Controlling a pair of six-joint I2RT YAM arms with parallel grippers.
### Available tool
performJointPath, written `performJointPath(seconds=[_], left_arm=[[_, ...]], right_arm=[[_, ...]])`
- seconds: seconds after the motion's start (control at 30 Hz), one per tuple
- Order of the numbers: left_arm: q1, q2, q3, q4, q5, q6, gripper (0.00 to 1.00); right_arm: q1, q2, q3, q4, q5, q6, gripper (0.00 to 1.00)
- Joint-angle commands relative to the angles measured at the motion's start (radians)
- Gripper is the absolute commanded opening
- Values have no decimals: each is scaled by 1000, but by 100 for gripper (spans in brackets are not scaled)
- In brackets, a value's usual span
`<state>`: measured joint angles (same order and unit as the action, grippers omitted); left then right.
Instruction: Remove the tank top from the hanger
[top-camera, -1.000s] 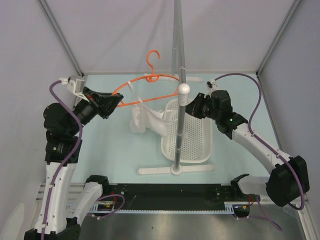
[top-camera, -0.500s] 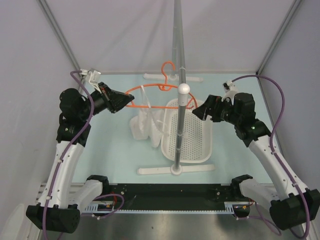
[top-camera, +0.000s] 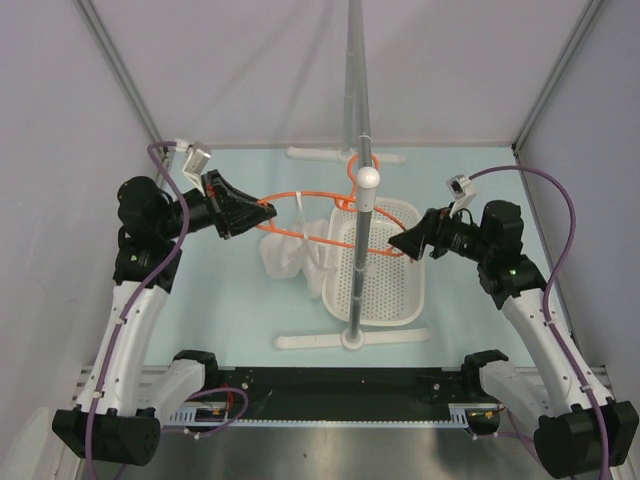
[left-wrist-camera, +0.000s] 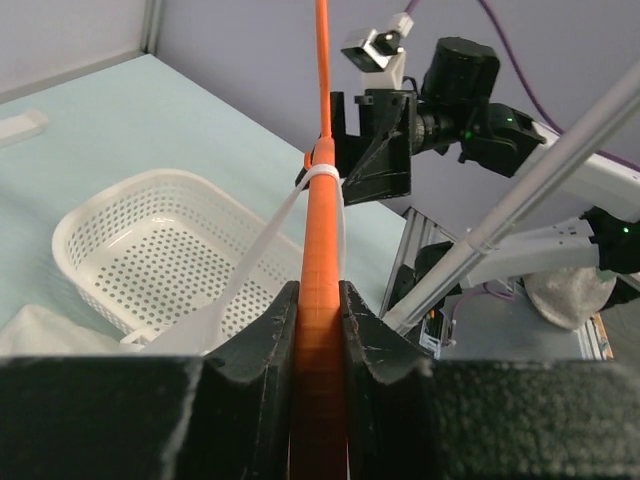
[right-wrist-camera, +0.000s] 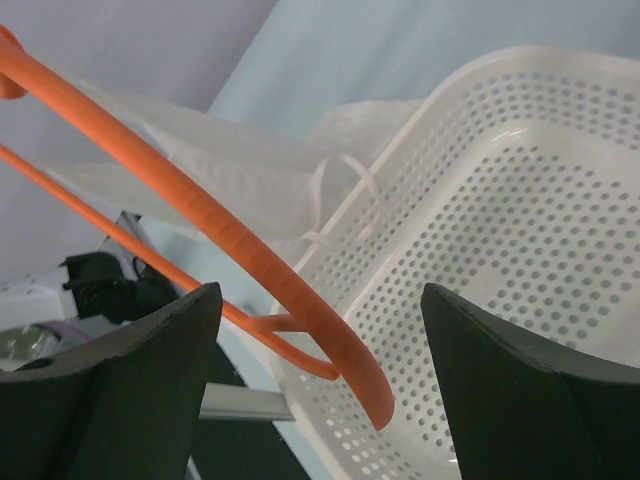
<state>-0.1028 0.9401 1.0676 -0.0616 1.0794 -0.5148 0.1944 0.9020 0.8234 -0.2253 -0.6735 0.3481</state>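
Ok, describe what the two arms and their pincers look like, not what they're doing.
Both the left arm and right arm have white links with black joint housings. A purple cable loops along each. The left pincer and right pincer are black, tapered wedges; a small white camera sits by each wrist.
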Motion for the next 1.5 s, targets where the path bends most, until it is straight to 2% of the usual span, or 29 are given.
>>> performJointPath(seconds=[0.0,0.03,0.07,0.23,0.3,0.33,0.4,0.43,0.5,0.53,0.57,0.63,0.77,0.87,1.1,1.13,1.27,1.33,1.37,1.43,1.47], left_arm=[[-3,0,22,104,96,-16,0],[-3,11,23,114,106,-28,0],[-3,19,26,121,108,-33,0],[-3,35,31,149,119,-48,0],[-3,42,29,151,125,-48,0],[-5,43,32,149,129,-47,0],[-3,45,35,146,125,-47,0],[-3,43,37,138,119,-45,0],[-3,39,55,105,74,-10,3],[-3,39,69,21,54,16,10],[-3,39,96,-25,-8,45,25],[-3,35,118,-116,-51,110,29],[-3,23,123,-142,-119,108,55],[-3,0,133,-191,-215,124,66],[-8,-129,115,-340,-588,301,74],[-8,-142,111,-340,-620,309,78],[-38,-193,97,-331,-607,282,77],[-115,-198,94,-317,-619,262,75],[-189,-196,89,-313,-662,251,75],[-265,-181,92,-305,-732,262,75],[-334,-169,94,-303,-809,266,75]], right_arm=[[-10,-26,-78,170,-234,49,82],[-10,-49,-93,190,-245,63,80],[-10,-61,-107,208,-251,75,72],[-12,-104,-148,216,-282,97,55],[-12,-110,-156,280,-304,132,45],[-12,-114,-173,302,-313,144,35],[-12,-118,-185,357,-327,176,22],[-12,-115,-194,368,-331,183,2],[-12,-120,-204,403,-348,207,0],[-12,-126,-210,432,-348,218,0],[-12,-136,-219,434,-325,221,0],[-13,-181,-224,402,-269,203,0],[-12,-229,-245,422,-192,198,0],[-12,-235,-250,445,-173,206,0],[-9,-245,-247,445,-146,200,0],[-9,-244,-247,439,-143,201,0],[-4,-261,-244,408,-115,198,0],[-3,-261,-227,374,-106,187,0],[-1,-259,-221,359,-106,183,0],[8,-261,-205,317,-98,160,0],[13,-267,-202,305,-97,154,0]])
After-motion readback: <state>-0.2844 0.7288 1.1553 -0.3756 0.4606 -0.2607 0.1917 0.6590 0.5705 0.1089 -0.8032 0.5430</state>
